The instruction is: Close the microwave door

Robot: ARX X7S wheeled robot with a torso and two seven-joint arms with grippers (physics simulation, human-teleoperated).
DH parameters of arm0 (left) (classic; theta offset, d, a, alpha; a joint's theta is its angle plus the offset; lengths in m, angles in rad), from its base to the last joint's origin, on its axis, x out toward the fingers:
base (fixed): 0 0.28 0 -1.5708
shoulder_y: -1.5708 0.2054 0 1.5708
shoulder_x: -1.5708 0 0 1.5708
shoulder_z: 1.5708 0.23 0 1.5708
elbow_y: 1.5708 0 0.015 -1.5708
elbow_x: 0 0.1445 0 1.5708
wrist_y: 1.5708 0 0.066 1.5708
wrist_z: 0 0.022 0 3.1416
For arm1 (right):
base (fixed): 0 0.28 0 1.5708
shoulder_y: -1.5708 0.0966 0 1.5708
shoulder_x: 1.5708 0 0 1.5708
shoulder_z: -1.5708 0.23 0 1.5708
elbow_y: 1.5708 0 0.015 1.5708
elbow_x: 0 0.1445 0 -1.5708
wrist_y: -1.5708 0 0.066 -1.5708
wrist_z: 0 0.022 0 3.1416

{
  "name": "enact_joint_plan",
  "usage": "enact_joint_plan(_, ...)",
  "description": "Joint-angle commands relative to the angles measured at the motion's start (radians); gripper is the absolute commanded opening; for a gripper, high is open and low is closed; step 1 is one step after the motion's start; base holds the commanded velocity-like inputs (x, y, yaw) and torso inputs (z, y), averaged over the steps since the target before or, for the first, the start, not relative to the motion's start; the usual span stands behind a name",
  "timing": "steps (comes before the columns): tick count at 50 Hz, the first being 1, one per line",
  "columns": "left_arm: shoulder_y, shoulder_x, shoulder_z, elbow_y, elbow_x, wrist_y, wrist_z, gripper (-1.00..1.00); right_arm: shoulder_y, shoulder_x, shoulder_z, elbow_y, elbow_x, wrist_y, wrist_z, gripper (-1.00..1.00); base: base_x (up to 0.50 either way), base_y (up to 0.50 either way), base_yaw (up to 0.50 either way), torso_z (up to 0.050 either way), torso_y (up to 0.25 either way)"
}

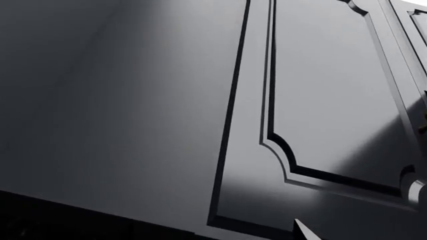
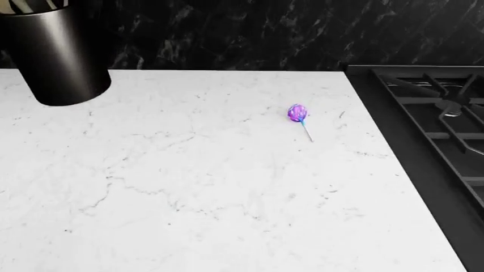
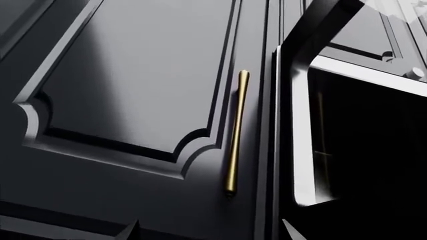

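Note:
The microwave and its door are out of view in the head and left wrist views. The head view looks down on a white marble counter [image 2: 189, 187] and shows neither arm. My right gripper [image 3: 210, 231] is open, its two fingertips [image 3: 131, 231] wide apart with nothing between them. It faces a dark cabinet door [image 3: 133, 75] with a gold bar handle [image 3: 235, 132]. Of my left gripper [image 1: 213, 236] only one fingertip [image 1: 303, 231] shows, far to one side, so it reads as open. It faces a plain dark panelled cabinet front [image 1: 327, 90].
A purple lollipop [image 2: 297, 114] lies on the counter. A black cylindrical holder [image 2: 60, 54] stands at the back left, and a black gas stove [image 2: 431, 119] borders the counter's right. Beside the gold handle is a dark glass-fronted appliance panel [image 3: 360, 145] with a light frame.

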Motion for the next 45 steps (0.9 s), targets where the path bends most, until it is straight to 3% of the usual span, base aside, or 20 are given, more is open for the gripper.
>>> enact_joint_plan(1,0.003,-0.003,0.003,-0.001,0.007,0.004,0.005,1.0,0.061,-0.036,-0.019,0.069,-0.062,0.017,-0.049,1.0,0.0,0.0,0.0,0.0,0.0)
enact_joint_plan(23,0.015,-0.005,0.005,-0.002,0.02,0.011,0.017,1.0,0.18,-0.121,-0.096,0.242,-0.355,0.035,-0.297,1.0,0.0,0.0,0.0,0.0,0.0)
enact_joint_plan(45,0.004,-0.018,0.019,-0.002,0.009,0.027,0.008,1.0,0.196,-0.113,-0.151,0.347,-0.541,-0.008,-0.456,1.0,0.0,0.0,0.0,0.0,0.0)
